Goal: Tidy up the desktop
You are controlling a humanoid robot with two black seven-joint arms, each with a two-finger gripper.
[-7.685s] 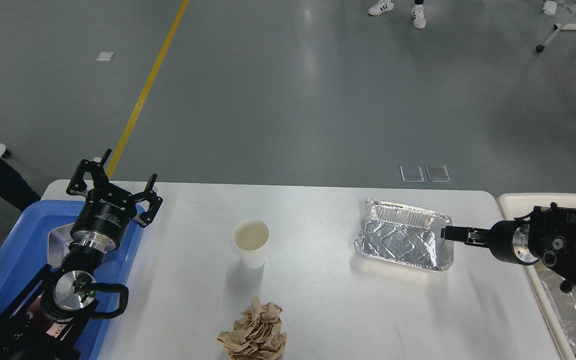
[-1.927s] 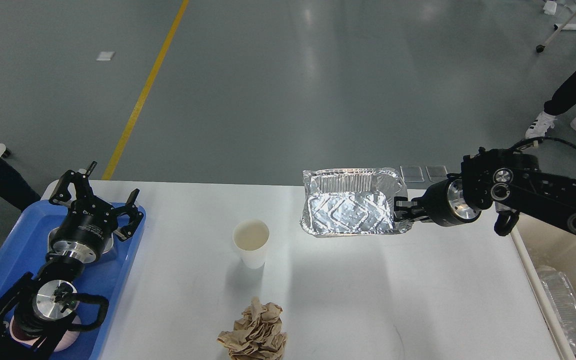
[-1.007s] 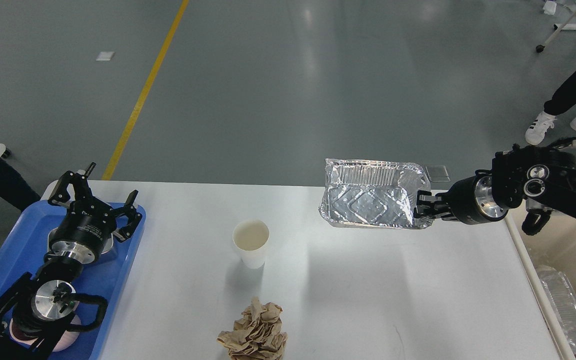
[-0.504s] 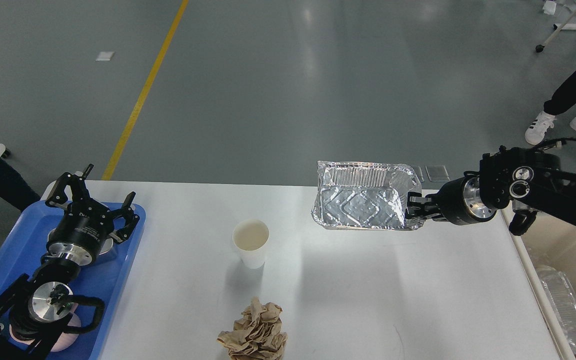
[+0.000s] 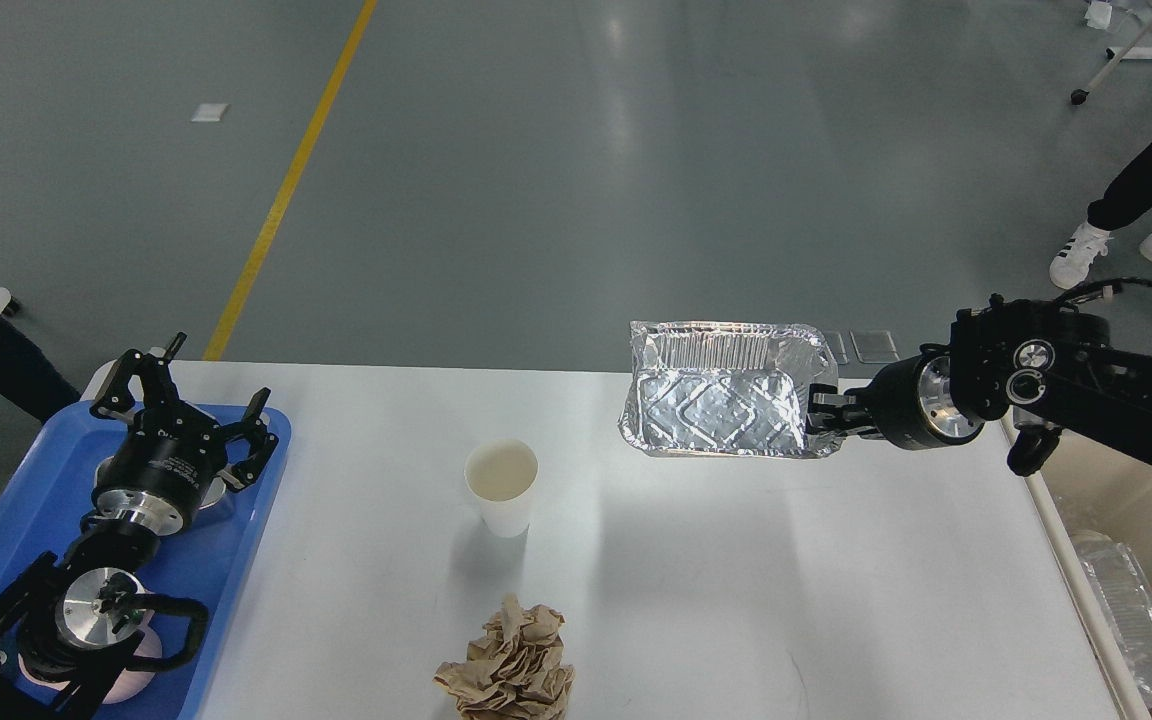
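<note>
The white desktop (image 5: pixel 696 600) spans most of the view. My right gripper (image 5: pixel 824 418) is shut on the right rim of a foil tray (image 5: pixel 726 405), which hangs above the desktop's far edge and casts a shadow below. A white paper cup (image 5: pixel 503 485) stands upright near the middle. A crumpled brown paper ball (image 5: pixel 511 665) lies at the front edge. My left gripper (image 5: pixel 186 400) stands open over the blue plastic tray (image 5: pixel 36 520) at the left, with nothing between its fingers.
A beige bin (image 5: pixel 1126 520) stands off the desktop's right edge, with another foil tray (image 5: pixel 1131 615) lying in it. A person's legs (image 5: pixel 1151 200) stand on the floor at the far right. A silver dish (image 5: pixel 221 485) lies in the blue tray under my left arm.
My right gripper closed on the foil tray, lifted it off the desktop and carried it back toward the far edge; in the last second it drifted slightly left. My left gripper pulled back a little over the blue tray.
</note>
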